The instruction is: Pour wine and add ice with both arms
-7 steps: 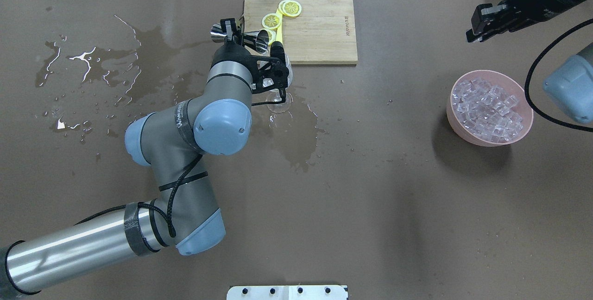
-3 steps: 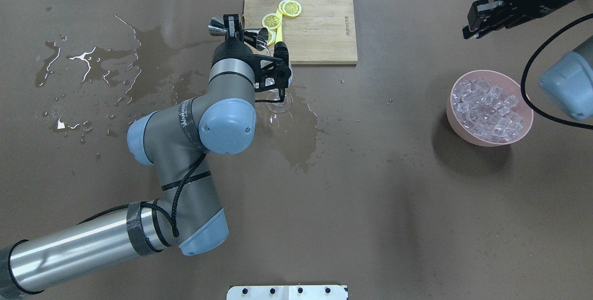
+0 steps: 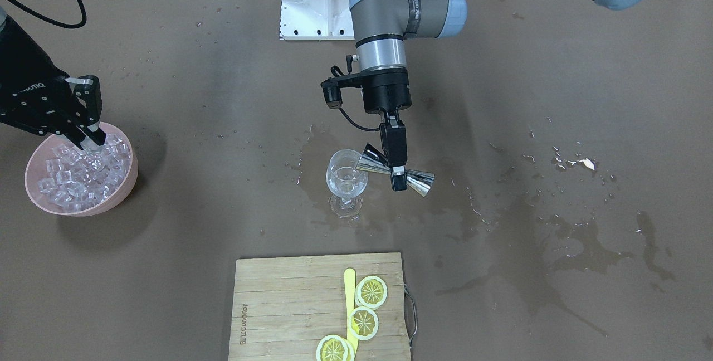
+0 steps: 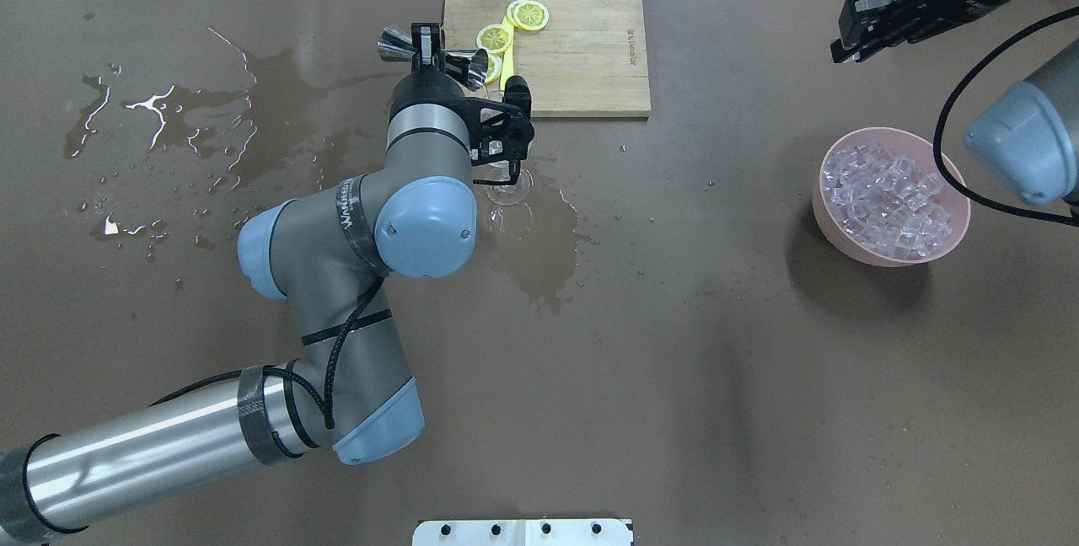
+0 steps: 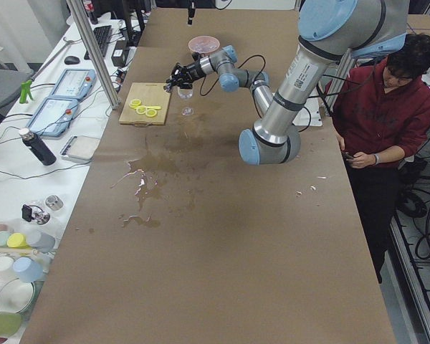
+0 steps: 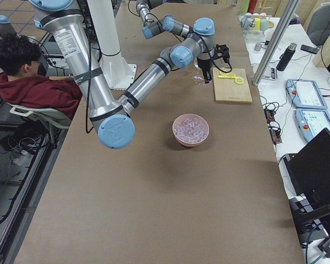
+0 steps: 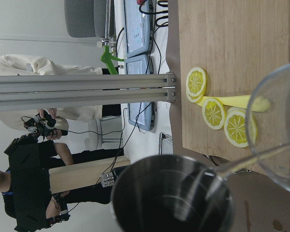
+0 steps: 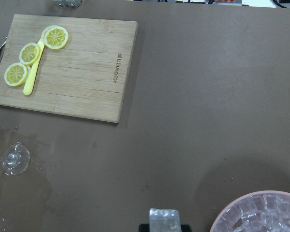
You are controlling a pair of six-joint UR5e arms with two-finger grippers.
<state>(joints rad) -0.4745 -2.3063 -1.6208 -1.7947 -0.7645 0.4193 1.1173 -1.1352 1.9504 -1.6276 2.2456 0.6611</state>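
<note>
overhead: left arm (image 4: 421, 141) hides glass (image 4: 510, 185) bowl | wrist view: right tool (image 8: 163, 228) cropped

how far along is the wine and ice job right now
Done: some clear wine sits in the stemmed glass. In hand: the left gripper holds the jigger tilted at the glass rim, with a thin stream running out in the left wrist view. The right gripper seems to hold one ice cube in its fingers near the pink bowl. Left: getting ice into the glass, which shows none yet.
</note>
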